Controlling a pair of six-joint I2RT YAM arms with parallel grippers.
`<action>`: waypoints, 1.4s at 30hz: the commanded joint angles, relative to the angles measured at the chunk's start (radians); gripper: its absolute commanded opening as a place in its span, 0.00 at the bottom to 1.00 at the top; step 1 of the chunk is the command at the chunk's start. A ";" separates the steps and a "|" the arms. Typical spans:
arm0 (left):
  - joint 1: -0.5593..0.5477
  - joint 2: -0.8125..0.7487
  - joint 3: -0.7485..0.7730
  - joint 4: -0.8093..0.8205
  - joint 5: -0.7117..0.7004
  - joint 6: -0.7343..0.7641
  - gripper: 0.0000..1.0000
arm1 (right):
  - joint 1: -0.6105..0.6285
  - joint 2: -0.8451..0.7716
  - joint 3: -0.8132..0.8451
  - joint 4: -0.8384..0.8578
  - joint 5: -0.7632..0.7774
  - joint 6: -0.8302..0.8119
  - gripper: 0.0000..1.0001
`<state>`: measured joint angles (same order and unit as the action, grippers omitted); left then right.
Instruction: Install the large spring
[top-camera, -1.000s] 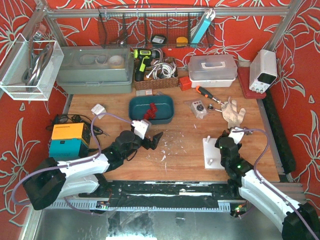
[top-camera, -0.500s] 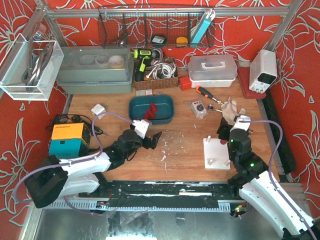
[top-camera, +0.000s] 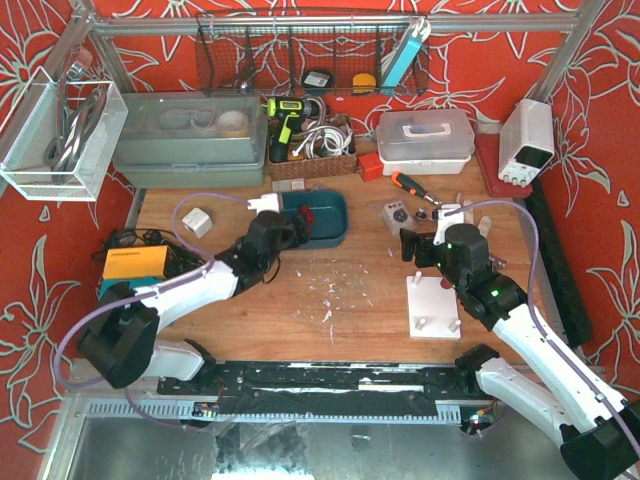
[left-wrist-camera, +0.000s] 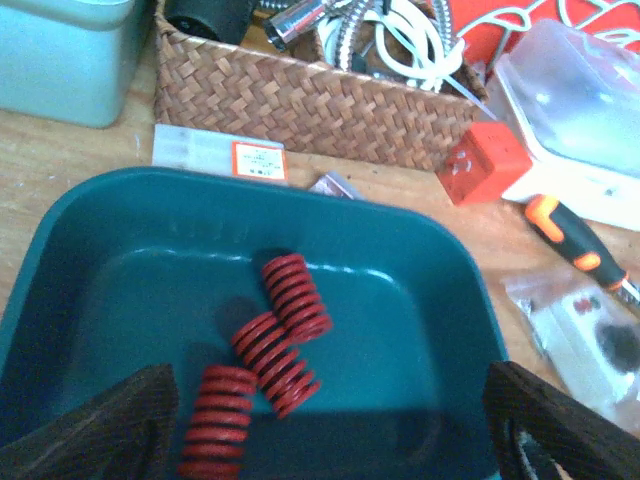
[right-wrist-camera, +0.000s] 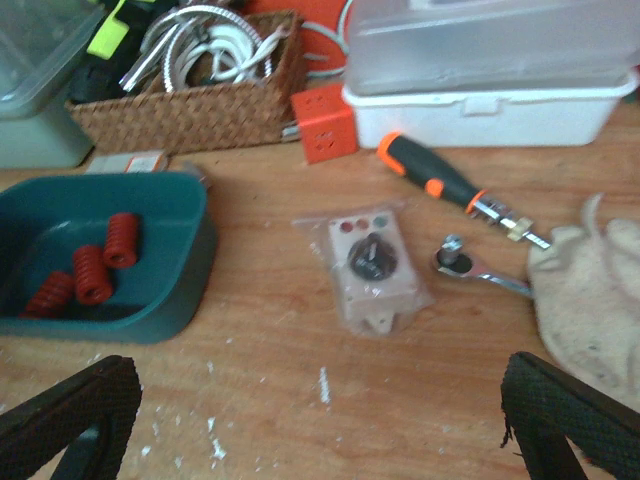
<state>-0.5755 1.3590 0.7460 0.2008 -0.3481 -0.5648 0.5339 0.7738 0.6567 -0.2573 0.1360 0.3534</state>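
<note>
Three red coil springs lie in a teal tray (left-wrist-camera: 470, 330): one (left-wrist-camera: 295, 297) toward the back, one (left-wrist-camera: 275, 362) in the middle, one (left-wrist-camera: 215, 420) nearest my left finger. I cannot tell which is the large spring. My left gripper (left-wrist-camera: 330, 435) hangs open over the tray (top-camera: 330, 228), its jaws on either side of the springs and holding nothing. My right gripper (right-wrist-camera: 320, 430) is open over bare wood, empty, left of and behind the white pegged plate (top-camera: 432, 305). From above, the left gripper (top-camera: 292, 228) is at the tray's left end and the right gripper (top-camera: 410, 246) is near the bagged part.
A bagged switch part (right-wrist-camera: 375, 265), a ratchet (right-wrist-camera: 470, 268), an orange-handled screwdriver (right-wrist-camera: 430, 175) and a glove (right-wrist-camera: 590, 290) lie ahead of my right gripper. Behind are a woven basket (left-wrist-camera: 320, 100), an orange block (left-wrist-camera: 485, 160) and a white box (top-camera: 425, 140). An orange-teal device (top-camera: 135, 275) sits at the left.
My left arm swung back from mid-table to over the tray, jaws narrowing slightly. My right arm lifted off the white plate, moved back and left, and its jaws opened wide.
</note>
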 joint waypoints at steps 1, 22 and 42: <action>0.009 0.103 0.150 -0.177 -0.051 -0.197 0.73 | -0.002 -0.044 -0.065 0.054 -0.046 0.054 0.99; 0.043 0.596 0.553 -0.377 -0.034 -0.204 0.36 | 0.001 -0.087 -0.143 0.116 -0.053 0.093 0.99; 0.045 0.778 0.696 -0.477 -0.075 -0.180 0.40 | 0.003 -0.099 -0.150 0.120 -0.038 0.087 0.99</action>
<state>-0.5358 2.0979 1.4239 -0.2302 -0.3851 -0.7547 0.5343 0.6842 0.5240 -0.1516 0.0925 0.4370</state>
